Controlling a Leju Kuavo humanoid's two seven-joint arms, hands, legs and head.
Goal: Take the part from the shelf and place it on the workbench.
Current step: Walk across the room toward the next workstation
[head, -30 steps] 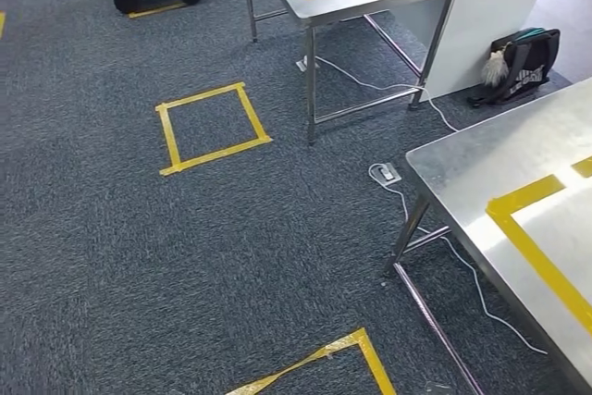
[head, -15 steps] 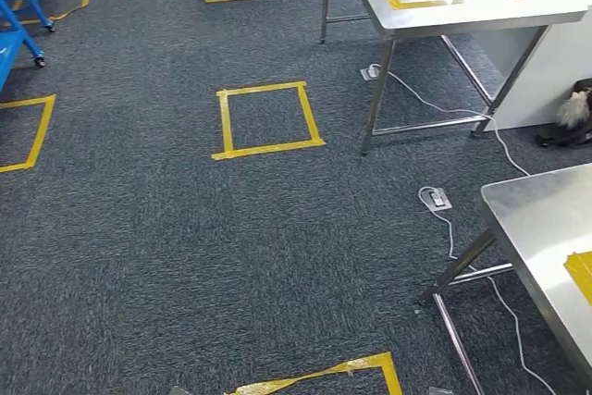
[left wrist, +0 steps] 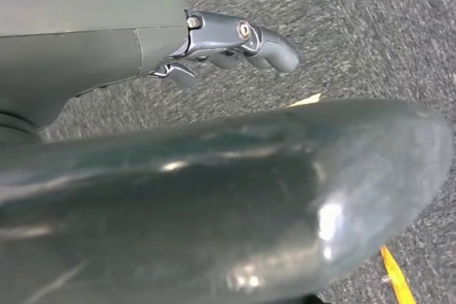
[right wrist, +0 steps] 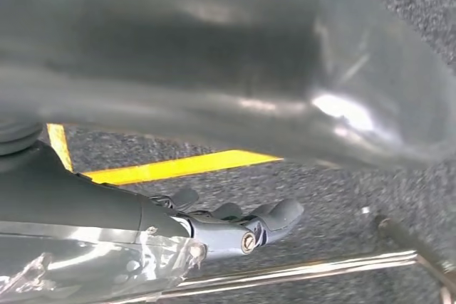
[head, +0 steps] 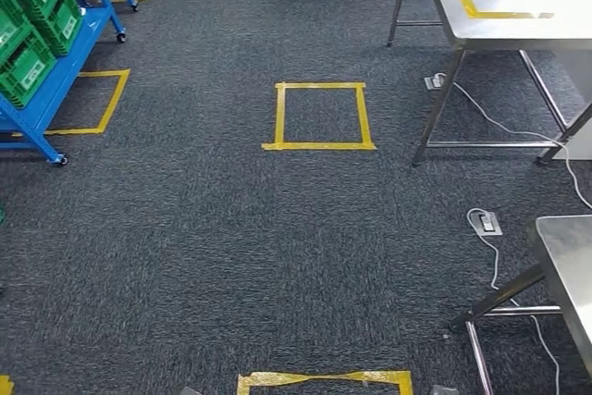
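Standing left, blue shelf [head: 52,90] holds green crates [head: 31,30]; steel table [head: 516,6] right.

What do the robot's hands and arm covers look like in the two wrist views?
The left hand has blue-grey metallic fingers with round silver screw heads at the links and rounded tips, coming out of a smooth dark grey cover. The right hand looks the same, one silver screw showing, but its cover is wrapped in crinkled clear film. A large glossy dark grey rounded shell with bright reflections crosses both views.

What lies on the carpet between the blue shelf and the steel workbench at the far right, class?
In the head view, a yellow tape square lies on the carpet between the blue shelf and the workbench.
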